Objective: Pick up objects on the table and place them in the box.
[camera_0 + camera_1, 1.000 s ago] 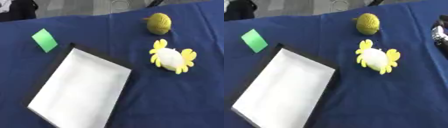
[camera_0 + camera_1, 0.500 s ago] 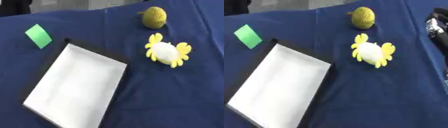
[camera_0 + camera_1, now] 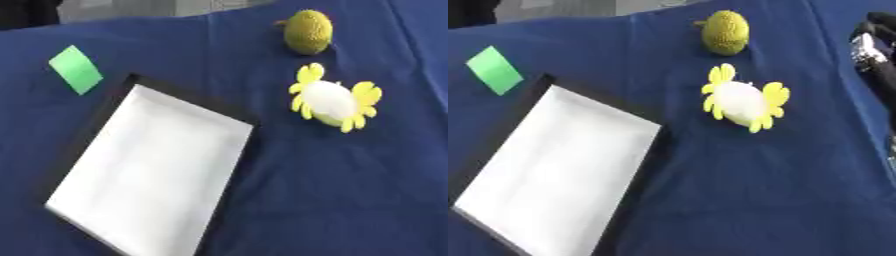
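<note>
A shallow box [image 3: 149,165] with a white inside and a black rim lies askew on the left half of the blue tablecloth, holding nothing. To its right lies a white soft toy with yellow legs, like a crab [image 3: 332,102]. Behind the crab stands a round yellow-green knobbly fruit toy [image 3: 307,31]. A flat green card [image 3: 76,69] lies at the far left, behind the box. A black and silver part of my right hand [image 3: 874,47] shows at the right edge of the right eye view, apart from the crab and the fruit. My left hand is out of sight.
The blue cloth [image 3: 350,200] covers the whole table, and its far edge runs along the top of the view. A broad stretch of cloth lies between the box and the right edge.
The whole picture has shifted and turned a little, so the camera has moved. The box, crab, fruit and card keep their places on the cloth.
</note>
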You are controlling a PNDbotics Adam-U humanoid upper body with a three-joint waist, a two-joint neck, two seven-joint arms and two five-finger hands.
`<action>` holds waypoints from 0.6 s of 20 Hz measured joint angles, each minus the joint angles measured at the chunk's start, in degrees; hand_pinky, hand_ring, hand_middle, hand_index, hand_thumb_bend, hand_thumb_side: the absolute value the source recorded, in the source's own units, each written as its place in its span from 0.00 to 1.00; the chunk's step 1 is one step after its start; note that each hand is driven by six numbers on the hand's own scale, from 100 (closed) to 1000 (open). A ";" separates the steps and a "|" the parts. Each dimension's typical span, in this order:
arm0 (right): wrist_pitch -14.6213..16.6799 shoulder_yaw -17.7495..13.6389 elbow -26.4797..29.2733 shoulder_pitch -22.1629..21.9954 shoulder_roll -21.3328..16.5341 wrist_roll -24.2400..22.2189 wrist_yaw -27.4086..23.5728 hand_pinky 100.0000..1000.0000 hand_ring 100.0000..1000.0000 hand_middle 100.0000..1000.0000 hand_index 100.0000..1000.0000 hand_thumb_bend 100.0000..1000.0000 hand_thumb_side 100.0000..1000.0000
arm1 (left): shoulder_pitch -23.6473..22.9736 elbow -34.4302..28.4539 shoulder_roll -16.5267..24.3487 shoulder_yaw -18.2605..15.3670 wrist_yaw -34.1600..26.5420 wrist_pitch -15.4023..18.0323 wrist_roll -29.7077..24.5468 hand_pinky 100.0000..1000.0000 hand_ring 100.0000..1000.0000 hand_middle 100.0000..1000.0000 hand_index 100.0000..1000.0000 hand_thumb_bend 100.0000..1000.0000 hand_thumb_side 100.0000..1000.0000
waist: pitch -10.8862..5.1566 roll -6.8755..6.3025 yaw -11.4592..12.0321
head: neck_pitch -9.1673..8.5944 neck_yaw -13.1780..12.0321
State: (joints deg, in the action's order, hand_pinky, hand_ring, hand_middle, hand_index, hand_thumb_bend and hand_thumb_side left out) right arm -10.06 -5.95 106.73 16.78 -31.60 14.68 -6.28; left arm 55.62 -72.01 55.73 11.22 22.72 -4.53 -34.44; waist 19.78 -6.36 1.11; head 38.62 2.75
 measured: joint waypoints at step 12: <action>-0.17 0.34 -0.25 -0.01 0.00 -0.17 0.06 0.91 0.97 0.92 0.83 0.00 0.48 | 3.93 1.69 -2.55 7.58 5.36 -12.60 -3.85 0.93 0.90 0.83 0.90 0.56 0.54 | 0.00 0.00 -0.24 | -0.09 -1.76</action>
State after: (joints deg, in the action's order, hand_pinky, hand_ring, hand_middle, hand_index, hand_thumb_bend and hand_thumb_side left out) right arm -10.23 -5.61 106.47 16.77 -31.60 14.51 -6.22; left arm 59.55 -70.31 53.18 18.80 28.08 -17.13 -38.28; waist 19.78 -6.36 0.86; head 38.53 0.99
